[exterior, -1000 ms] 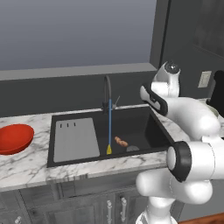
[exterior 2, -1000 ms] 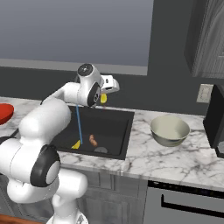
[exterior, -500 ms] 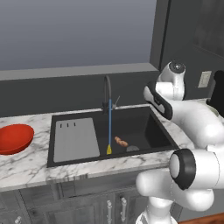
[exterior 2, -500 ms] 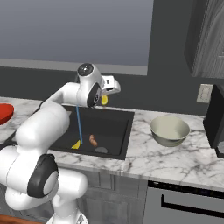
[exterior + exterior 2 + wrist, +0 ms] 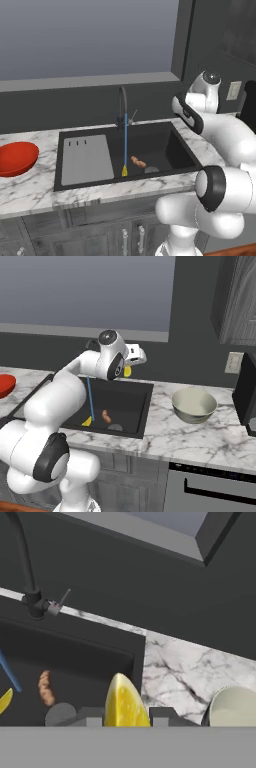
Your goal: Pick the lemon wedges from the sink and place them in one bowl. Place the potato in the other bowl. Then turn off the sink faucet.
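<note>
Since a second ago the arm has carried its load slightly rightward above the sink's right side, while everything in the basin has stayed put. At far left on the marble counter (image 5: 30,187) sits the red bowl (image 5: 16,158). Next comes the sink (image 5: 90,160), its grey drainboard panel on the left. The faucet (image 5: 122,107) rises behind the basin, and a thin blue stream (image 5: 125,142) runs from it, so the water is on. At the foot of the stream lies one lemon wedge (image 5: 124,171), and just to its right the potato (image 5: 138,161) rests on the basin floor, near the round drain (image 5: 151,169).

The arm stands folded, elbow low and forearm lifted, with the wrist turned sideways so that the gripper (image 5: 131,367) hangs above the sink's right rear corner. In the hand view its jaws are pinched on the second lemon wedge (image 5: 125,702), whose pale yellow flesh fills the gap between the fingertips (image 5: 161,715). From the right base view the wedge seems to peek out below the hand, though it is small there. Farther right, well apart on the counter, stands the grey-beige bowl (image 5: 194,404).
</note>
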Motion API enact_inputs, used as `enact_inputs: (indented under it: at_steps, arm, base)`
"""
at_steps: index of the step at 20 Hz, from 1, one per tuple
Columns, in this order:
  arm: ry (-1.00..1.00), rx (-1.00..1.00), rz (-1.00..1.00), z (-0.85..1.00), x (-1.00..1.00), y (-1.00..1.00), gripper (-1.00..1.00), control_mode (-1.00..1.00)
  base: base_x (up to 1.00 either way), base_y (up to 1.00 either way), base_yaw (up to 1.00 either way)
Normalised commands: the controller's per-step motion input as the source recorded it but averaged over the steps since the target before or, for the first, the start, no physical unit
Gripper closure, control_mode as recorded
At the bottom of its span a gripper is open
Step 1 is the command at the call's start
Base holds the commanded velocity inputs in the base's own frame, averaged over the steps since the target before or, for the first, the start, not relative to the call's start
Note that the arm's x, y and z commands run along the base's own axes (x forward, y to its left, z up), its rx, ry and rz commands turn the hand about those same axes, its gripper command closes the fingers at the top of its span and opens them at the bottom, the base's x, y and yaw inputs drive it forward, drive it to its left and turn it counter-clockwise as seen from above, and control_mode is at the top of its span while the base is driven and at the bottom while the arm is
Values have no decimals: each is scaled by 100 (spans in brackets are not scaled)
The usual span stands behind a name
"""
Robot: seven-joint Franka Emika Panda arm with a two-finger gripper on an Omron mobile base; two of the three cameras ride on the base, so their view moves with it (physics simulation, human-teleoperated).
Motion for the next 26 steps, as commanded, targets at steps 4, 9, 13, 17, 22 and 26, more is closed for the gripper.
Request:
enact_inputs:
  at_steps: [4, 9, 13, 17, 22, 26]
  arm:
    - [1, -2, -6, 0, 0, -28, 100, -100]
    - [10, -6, -10, -2, 0, -27, 100, -100]
    - [22, -7, -12, 0, 0, -29, 100, -100]
    - [21, -3, -7, 0, 0, -40, 100, -100]
    - [14, 0, -2, 0, 0, -40, 100, -100]
    - [5, 3, 0, -3, 0, -44, 100, -100]
  base:
    - [0, 0, 0]
    - [0, 0, 0]
    - [0, 0, 0]
    - [0, 0, 0]
    - [0, 0, 0]
    - [0, 0, 0]
